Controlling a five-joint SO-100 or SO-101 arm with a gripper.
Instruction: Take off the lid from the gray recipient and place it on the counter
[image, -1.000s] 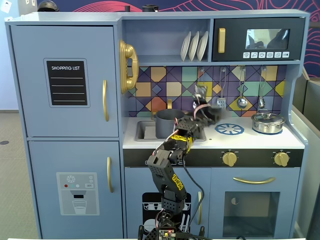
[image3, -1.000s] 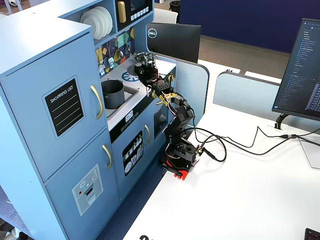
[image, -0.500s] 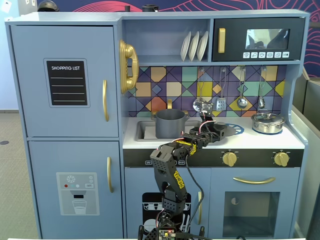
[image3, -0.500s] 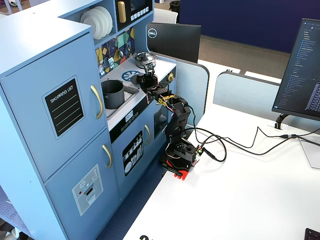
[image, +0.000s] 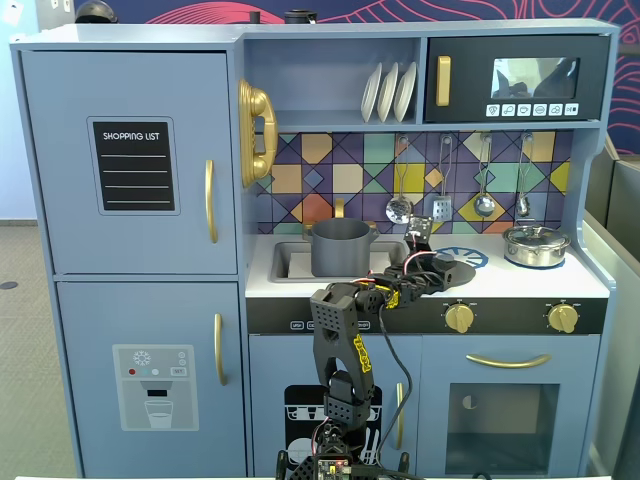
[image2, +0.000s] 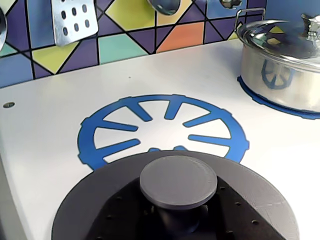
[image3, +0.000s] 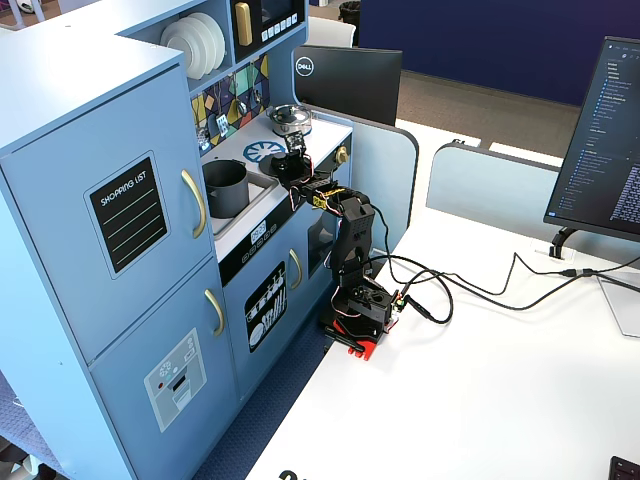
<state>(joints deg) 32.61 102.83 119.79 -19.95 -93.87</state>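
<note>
The dark gray lid (image2: 92, 200) with its round knob (image2: 178, 180) fills the bottom of the wrist view, over the near edge of the blue burner print (image2: 160, 125) on the white counter (image2: 45, 135). My gripper (image2: 178, 222) is shut on the knob's stem, black fingers (image2: 232, 207) on either side. In a fixed view the gripper (image: 438, 268) holds the lid (image: 460, 270) low over the counter (image: 520, 283), right of the gray pot (image: 342, 247). The pot stands open in the sink, also in the other fixed view (image3: 225, 187). I cannot tell whether the lid touches the counter.
A shiny steel pot with its lid (image: 535, 243) stands on the right burner, close to the right in the wrist view (image2: 280, 70). Utensils (image: 440, 205) hang on the tiled back wall. The sink cut-out (image: 290, 260) lies around the gray pot.
</note>
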